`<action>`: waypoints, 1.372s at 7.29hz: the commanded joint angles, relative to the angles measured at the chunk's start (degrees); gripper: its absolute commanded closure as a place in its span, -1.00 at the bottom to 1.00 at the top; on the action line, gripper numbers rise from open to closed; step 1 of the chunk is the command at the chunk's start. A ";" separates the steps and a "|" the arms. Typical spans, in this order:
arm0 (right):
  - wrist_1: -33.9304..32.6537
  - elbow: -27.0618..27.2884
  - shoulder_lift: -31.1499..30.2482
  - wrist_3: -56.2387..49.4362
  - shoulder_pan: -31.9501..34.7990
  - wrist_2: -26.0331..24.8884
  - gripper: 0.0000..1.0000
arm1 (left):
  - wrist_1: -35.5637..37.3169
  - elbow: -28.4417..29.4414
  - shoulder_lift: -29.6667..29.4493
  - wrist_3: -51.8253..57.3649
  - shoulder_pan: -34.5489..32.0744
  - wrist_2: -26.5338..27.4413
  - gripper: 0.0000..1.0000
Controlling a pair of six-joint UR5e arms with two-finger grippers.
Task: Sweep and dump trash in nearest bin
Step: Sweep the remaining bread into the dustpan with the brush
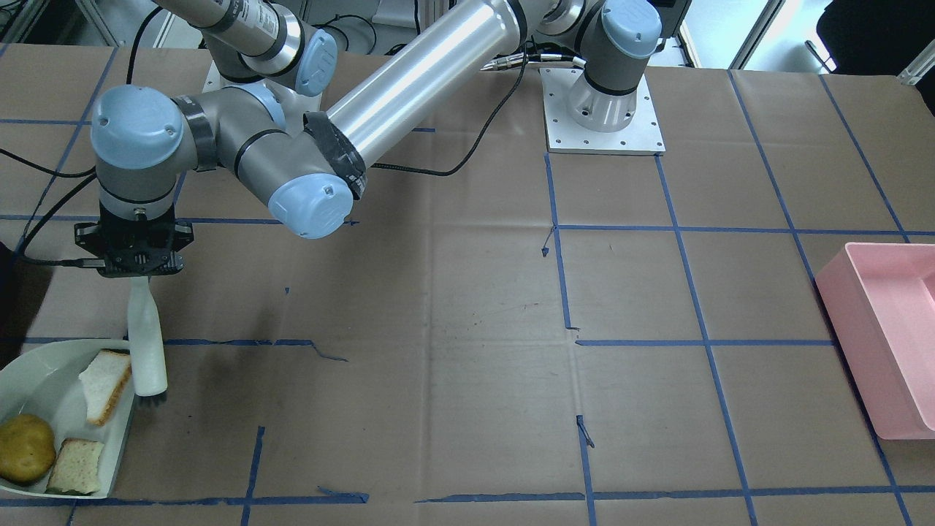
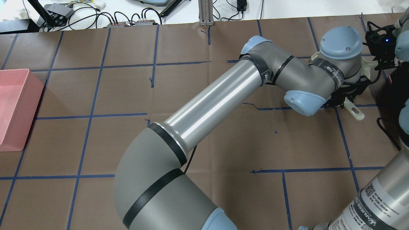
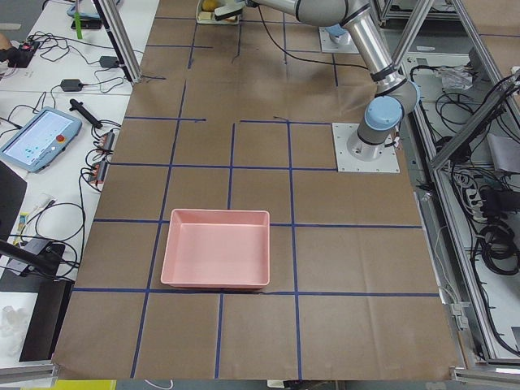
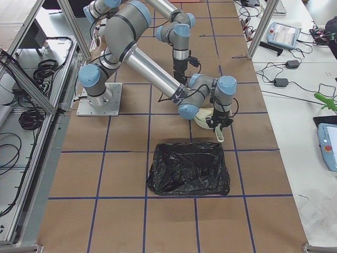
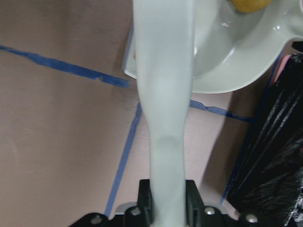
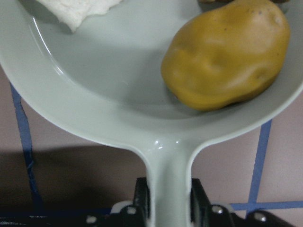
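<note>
The trash lies in a pale green dustpan [image 1: 40, 387] at the table's end on my right. It is a yellow-brown potato [image 1: 25, 447] and two bread pieces [image 1: 106, 383] [image 1: 77, 467]. My right gripper [image 6: 170, 191] is shut on the dustpan's handle, with the potato [image 6: 227, 61] just beyond it. The left arm reaches across the table, and my left gripper [image 1: 139, 272] is shut on a white brush [image 1: 146, 343]. The brush's bristles stand at the pan's open edge beside the upper bread piece. The left wrist view shows the brush handle [image 5: 165, 118] clamped between the fingers.
A black bag-lined bin [image 4: 189, 168] sits right beside the dustpan at this end of the table. A pink bin [image 1: 884, 343] stands at the opposite end. Blue tape lines grid the brown table. The left arm's long silver link [image 2: 207, 102] spans the middle.
</note>
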 commanded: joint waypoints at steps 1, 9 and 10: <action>0.12 0.16 0.06 0.00 0.00 1.04 0.93 | -0.02 -12.38 7.72 0.10 -0.05 2.22 1.00; -0.23 3.41 -2.04 0.44 0.00 4.56 0.98 | 0.07 -54.93 37.16 23.03 -0.75 11.97 1.00; -0.15 3.50 -2.40 0.53 0.00 5.43 0.98 | 0.07 -61.16 41.72 23.21 -0.49 12.06 1.00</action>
